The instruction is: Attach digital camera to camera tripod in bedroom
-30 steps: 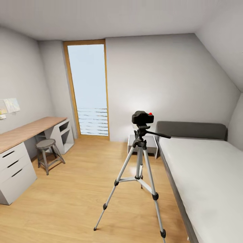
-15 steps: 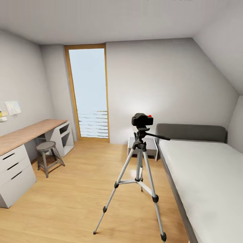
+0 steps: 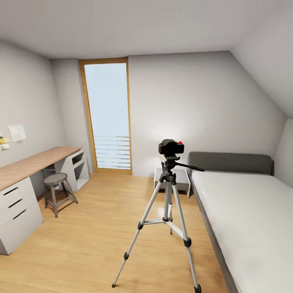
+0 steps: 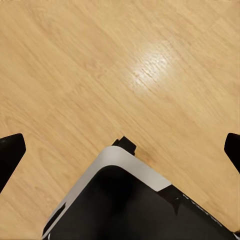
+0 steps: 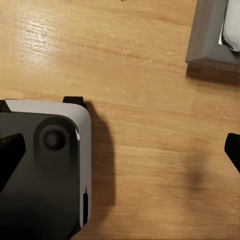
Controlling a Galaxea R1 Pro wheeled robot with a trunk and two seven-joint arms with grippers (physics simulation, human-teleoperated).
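The digital camera (image 3: 171,147), small and black with a red dot on top, sits on the head of the camera tripod (image 3: 167,199) in the middle of the bedroom floor. The tripod's silver legs are spread on the light wood, and its long black handle (image 3: 191,166) points toward the bed. In the left wrist view my left gripper (image 4: 121,152) is open over bare floor, its dark fingertips (image 4: 10,155) at the picture's edges. My right gripper (image 5: 121,152) is open too, fingertips (image 5: 11,152) wide apart, holding nothing.
A wood-topped desk (image 3: 32,165) with white drawers and a round stool (image 3: 55,181) line the left wall. The bed (image 3: 248,207) fills the right side, a small nightstand (image 3: 181,179) behind the tripod. My own base (image 4: 130,205) shows below both wrists; the bed frame's corner (image 5: 210,35) lies near the right one.
The whole head view has shifted: the room sits lower and looks slightly smaller, so my camera has moved. The tripod and the camera on it stay as they were.
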